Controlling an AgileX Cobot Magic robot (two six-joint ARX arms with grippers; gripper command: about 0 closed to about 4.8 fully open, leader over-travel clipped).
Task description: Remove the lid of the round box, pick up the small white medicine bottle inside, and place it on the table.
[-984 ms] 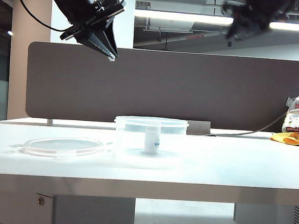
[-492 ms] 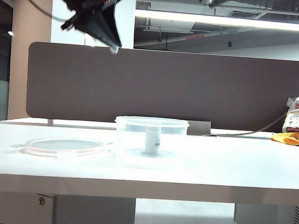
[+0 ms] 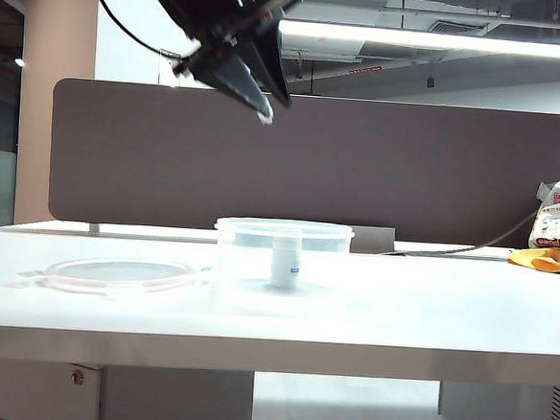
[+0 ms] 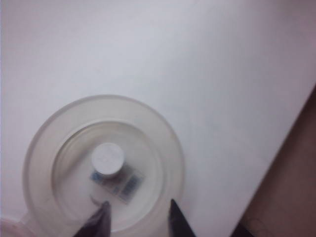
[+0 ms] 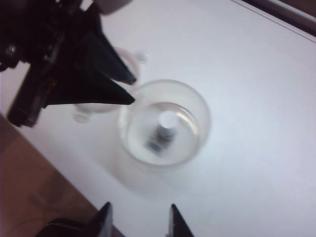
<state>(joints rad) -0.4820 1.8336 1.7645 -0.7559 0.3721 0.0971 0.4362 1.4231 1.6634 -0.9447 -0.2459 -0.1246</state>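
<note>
L hand (image 3: 266,108) shifted right, over round box (image 3: 282,253); jaws parted.

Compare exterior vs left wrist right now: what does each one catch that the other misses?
Exterior only: the lid flat on the table left of the round box, the dark divider panel, the left gripper from outside, high above the box.

Left wrist only: a top-down look into the box at the small white medicine bottle, cap up, fingertips apart, holding nothing.

Both: box open, bottle upright inside.
</note>
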